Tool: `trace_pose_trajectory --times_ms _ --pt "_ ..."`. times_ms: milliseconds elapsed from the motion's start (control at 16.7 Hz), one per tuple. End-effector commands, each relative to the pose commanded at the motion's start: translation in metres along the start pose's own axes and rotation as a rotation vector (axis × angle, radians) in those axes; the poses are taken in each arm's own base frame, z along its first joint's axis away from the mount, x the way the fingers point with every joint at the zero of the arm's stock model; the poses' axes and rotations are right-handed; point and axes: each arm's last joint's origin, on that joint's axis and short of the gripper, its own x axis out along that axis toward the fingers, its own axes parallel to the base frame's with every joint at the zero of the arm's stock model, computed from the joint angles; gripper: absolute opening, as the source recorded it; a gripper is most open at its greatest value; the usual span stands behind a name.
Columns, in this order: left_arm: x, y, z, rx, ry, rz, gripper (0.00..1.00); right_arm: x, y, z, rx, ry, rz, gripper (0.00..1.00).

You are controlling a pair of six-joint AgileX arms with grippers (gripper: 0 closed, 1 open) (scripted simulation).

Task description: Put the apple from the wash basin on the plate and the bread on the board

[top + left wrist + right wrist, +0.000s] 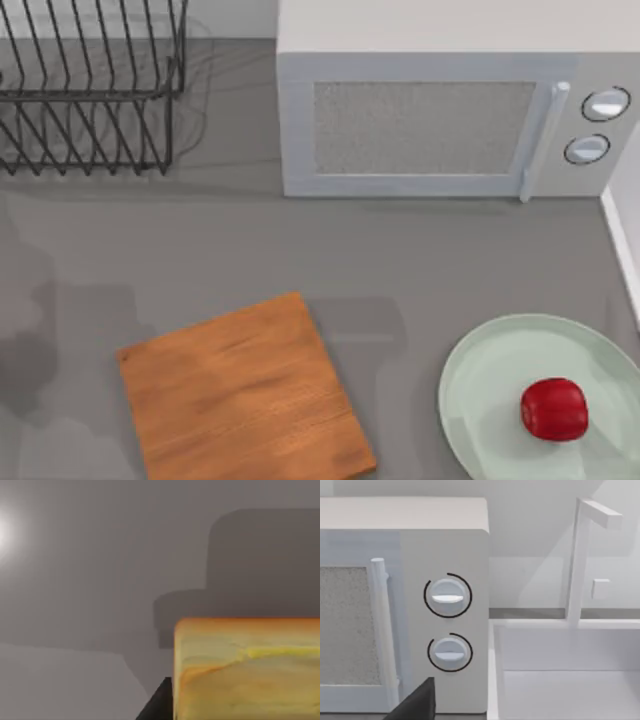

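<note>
A: End effector status, left arm: bread point(247, 670) is seen close against the left wrist cam, apparently pinched by the left end effector; one dark finger point(160, 702) is seen just beside the chunk. Right end effector: finger spread can't be told; the right wrist cam is aimed at the microwave point(402, 605) and wash basin point(565, 670).

B: Task items' positions?

A: Apple point(554, 409) is already set on the plate point(480, 390), right side of the surface. Board point(245, 395) lies bare at lower centre-left, long axis approx. diagonal.

B: Key relation for next move?

A: Bread is held above grey surface, off to the board's left side as judged from shadows. Left arm is judged nearer; bread must be carried rightward over the board, then lowered.
</note>
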Motion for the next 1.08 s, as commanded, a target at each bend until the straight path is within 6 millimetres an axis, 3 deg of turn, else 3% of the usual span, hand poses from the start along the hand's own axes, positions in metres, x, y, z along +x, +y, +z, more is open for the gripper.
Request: trace_pose_trajectory --times_ms 480,840,1080 --pt "-0.080 -0.003 -0.001 0.001 0.005 -0.004 0.00 0.000 0.000 0.000 0.000 0.000 0.000 1.00" --pt "-0.080 -0.003 -0.002 -0.007 0.006 -0.005 0.00 0.000 0.000 0.000 0.000 0.000 0.000 1.00" --pt "-0.072 -0.006 0.002 -0.128 0.025 -0.011 0.00 0.000 0.000 0.000 0.000 0.000 0.000 1.00"
